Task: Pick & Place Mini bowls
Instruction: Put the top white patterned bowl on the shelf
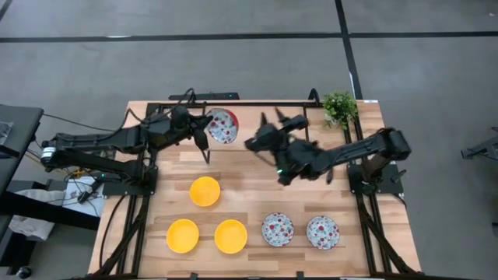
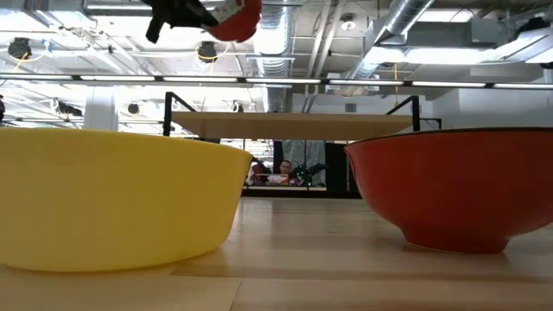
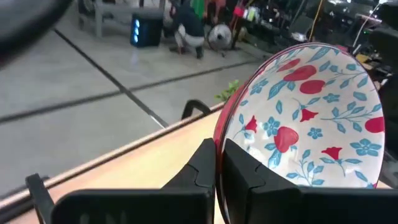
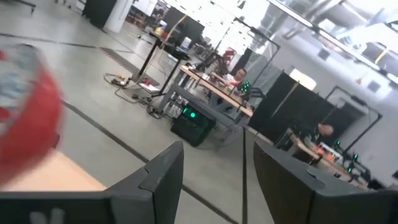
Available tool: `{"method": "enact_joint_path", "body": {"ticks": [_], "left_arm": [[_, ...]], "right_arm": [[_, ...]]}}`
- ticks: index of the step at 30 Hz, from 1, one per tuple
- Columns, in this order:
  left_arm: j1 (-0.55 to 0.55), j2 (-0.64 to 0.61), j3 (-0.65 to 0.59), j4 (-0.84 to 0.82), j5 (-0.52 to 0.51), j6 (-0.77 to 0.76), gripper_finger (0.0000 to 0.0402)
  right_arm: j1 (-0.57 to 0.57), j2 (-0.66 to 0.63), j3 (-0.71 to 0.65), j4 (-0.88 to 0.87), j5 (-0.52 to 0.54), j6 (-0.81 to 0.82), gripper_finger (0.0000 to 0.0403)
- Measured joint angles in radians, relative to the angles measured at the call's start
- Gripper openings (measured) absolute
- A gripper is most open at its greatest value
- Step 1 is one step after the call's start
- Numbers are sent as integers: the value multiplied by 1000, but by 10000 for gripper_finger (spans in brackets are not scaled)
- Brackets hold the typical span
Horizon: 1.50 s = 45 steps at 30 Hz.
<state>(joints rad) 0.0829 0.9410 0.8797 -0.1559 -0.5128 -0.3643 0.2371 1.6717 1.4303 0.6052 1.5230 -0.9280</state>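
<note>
Aloft, patterned bowl (image 3: 305,121) rim pinched between left gripper (image 3: 217,165) fingers.

A plain yellow mini bowl (image 2: 112,203) fills the 9 o'clock side, resting on the wooden surface (image 2: 302,233). A red-sided mini bowl (image 2: 454,186) sits at 3 o'clock, apart from it. High at 11 o'clock, the left hand (image 2: 186,13) grips a third, red bowl (image 2: 238,19) in mid-air. People sit far behind.
</note>
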Motion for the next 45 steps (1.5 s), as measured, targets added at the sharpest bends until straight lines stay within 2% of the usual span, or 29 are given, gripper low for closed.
{"method": "enact_joint_path", "body": {"ticks": [6, 11, 17, 21, 25, 33, 37, 45], "left_arm": [[84, 50, 142, -165, 130, -51, 7], [142, 126, 216, -254, 213, -98, 7], [202, 228, 297, -333, 313, -137, 7], [237, 290, 347, -423, 364, -159, 7], [257, 332, 391, -488, 400, -173, 7], [294, 401, 429, -557, 461, -207, 7], [313, 422, 430, -596, 480, -229, 7], [344, 436, 431, -635, 499, -255, 7]], "right_arm": [[19, -186, -209, -6, -12, 113, 181], [70, -355, -387, -7, -104, 228, 174], [154, -526, -540, -33, -157, 288, 161], [215, -639, -617, -90, -259, 370, 147], [269, -764, -670, -263, -400, 527, 131], [291, -954, -676, -882, -702, 1065, 103], [294, -986, -676, -1015, -749, 1187, 98], [302, -995, -676, -1078, -742, 1191, 98]]}}
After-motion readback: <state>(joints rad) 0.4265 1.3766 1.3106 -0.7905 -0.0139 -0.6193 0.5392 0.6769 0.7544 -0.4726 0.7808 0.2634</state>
